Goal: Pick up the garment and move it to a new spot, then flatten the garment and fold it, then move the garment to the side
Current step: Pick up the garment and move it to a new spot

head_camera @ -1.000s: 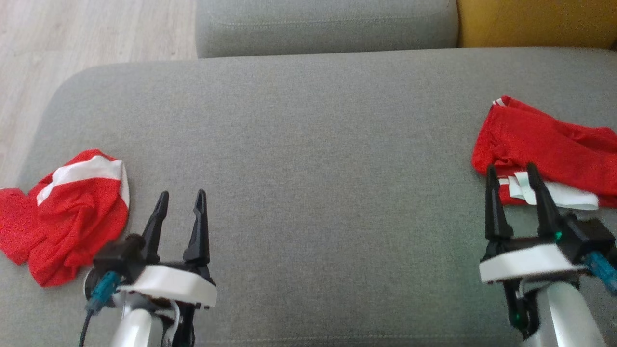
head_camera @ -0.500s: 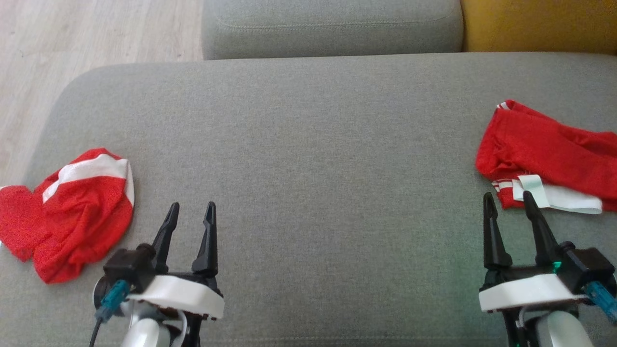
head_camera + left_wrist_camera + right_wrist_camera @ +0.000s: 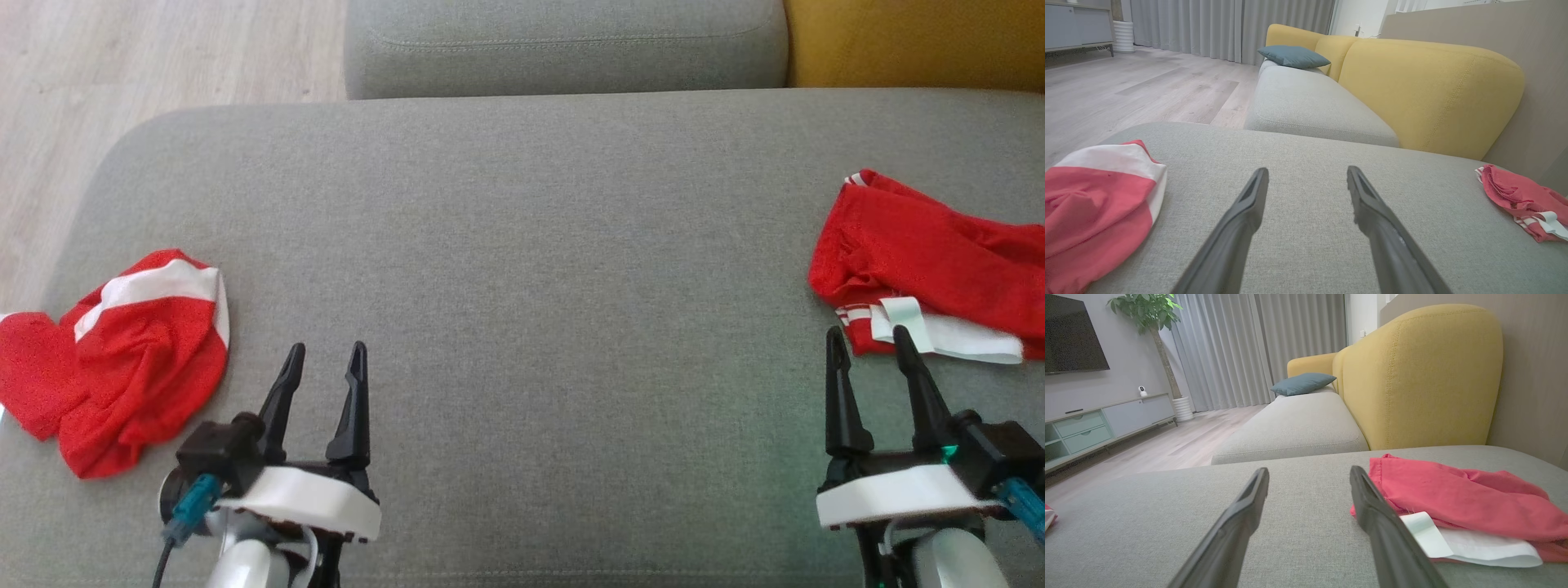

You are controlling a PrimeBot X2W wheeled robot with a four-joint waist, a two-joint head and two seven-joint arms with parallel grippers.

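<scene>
Right garment runs off head view's right edge; its white layer lies partly under red folds. Left garment clipped at left edge. Small white object on cabinet: too small to identify.

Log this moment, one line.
left claw: open, empty | right claw: open, empty | left garment: crumpled | right garment: folded, by right claw

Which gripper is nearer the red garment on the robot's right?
Right. The right gripper sits just short of that garment; the left gripper is far across the cushion.

Matt grey woven cushion, thin red mesh-like garment, pale wood-look floor.
</scene>
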